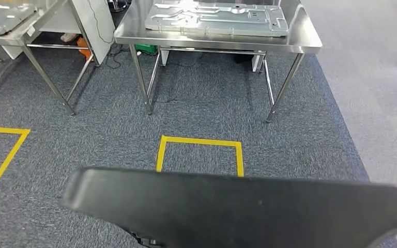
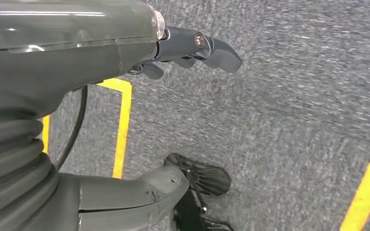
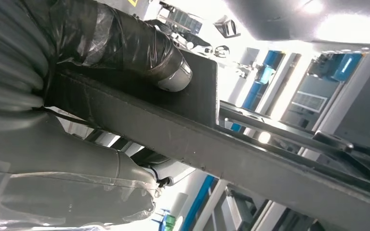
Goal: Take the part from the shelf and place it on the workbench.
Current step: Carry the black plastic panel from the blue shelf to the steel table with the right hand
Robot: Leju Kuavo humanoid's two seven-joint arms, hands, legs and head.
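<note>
Head view high, facing workbench (image 1: 217,39) downward.

Metal panel (image 1: 217,19) covers most of workbench (image 1: 305,41); front edge free.

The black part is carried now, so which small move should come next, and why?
Probably step forward to the steel table. The black part, held by the right hand, is over the carpet, with the yellow square between it and the table.

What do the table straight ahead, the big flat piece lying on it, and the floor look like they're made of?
Table: likely stainless steel, brushed, with a soft sheen. Flat piece: seemingly pressed sheet metal, pale grey, with stamped ridges and holes. Floor: short-pile carpet, flecked blue-grey, marked with yellow tape.
</note>
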